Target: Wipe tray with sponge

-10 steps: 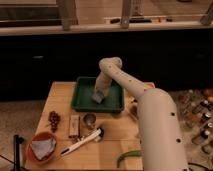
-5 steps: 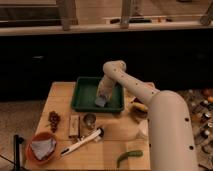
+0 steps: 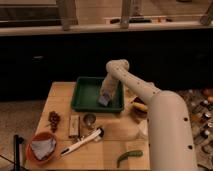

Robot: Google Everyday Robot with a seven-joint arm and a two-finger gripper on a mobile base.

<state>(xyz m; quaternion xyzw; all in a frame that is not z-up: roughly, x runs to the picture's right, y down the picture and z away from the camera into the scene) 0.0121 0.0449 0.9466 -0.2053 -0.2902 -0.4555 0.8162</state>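
The pincer (image 3: 105, 96) points down into the tray (image 3: 85, 92), with the sponge (image 3: 104, 102) at its tip by the near rim, seemingly pressed to the floor for wiping. I cannot tell whether it is clamped.

The arm (image 3: 155, 107) is a thick, smooth, off-white tube with rounded joints, its bulky lower segment marked by small dark dots along one edge. Its pale tool (image 3: 105, 96) sits low over the right side of the tray (image 3: 86, 92).
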